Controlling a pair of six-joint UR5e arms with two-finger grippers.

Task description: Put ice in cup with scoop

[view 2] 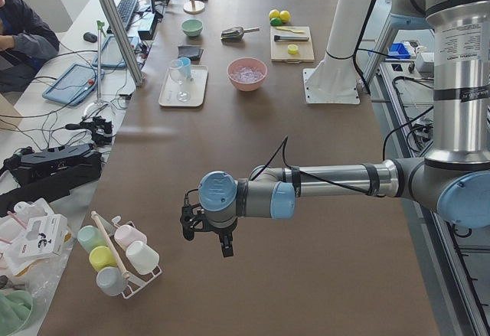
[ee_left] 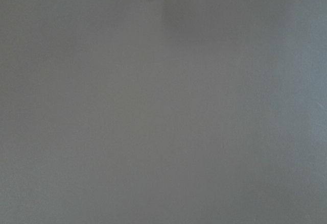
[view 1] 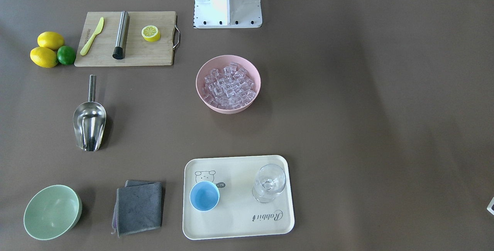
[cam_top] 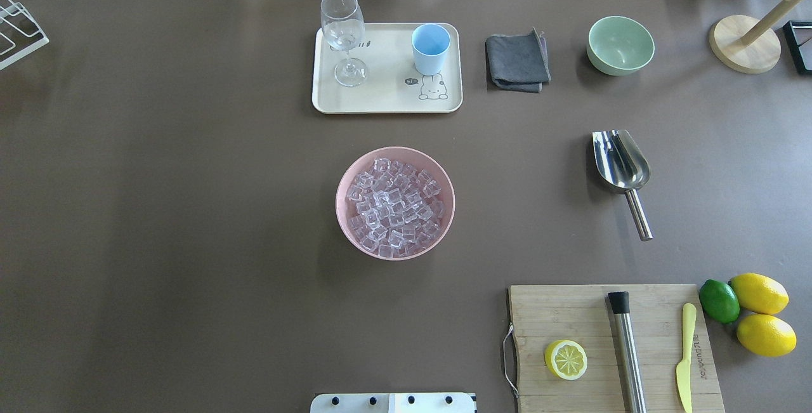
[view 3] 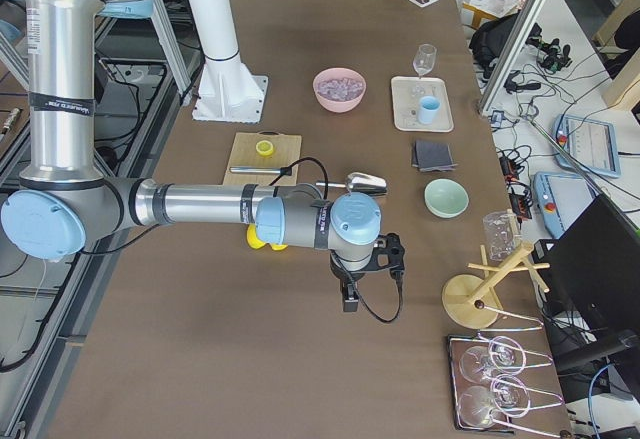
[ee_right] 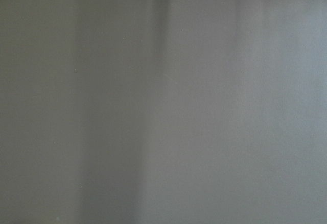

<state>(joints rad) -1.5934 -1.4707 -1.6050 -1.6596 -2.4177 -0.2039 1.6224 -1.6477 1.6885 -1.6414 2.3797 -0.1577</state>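
Scoop (cam_top: pixel 620 162) lying flat, trough toward green bowl (cam_top: pixel 620 45), handle toward cutting board (cam_top: pixel 571 311)

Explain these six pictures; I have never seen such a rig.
This is a two-armed robot at a table. Two pictures look down on the table, from behind the robot and from across it; two look along it from each end; two wrist cameras see mostly its bare surface. Ice fills a pink bowl; the light-blue cup stands on a tray beside a wine glass; the steel scoop lies apart. The left gripper and right gripper hang over bare table, holding nothing I can see.
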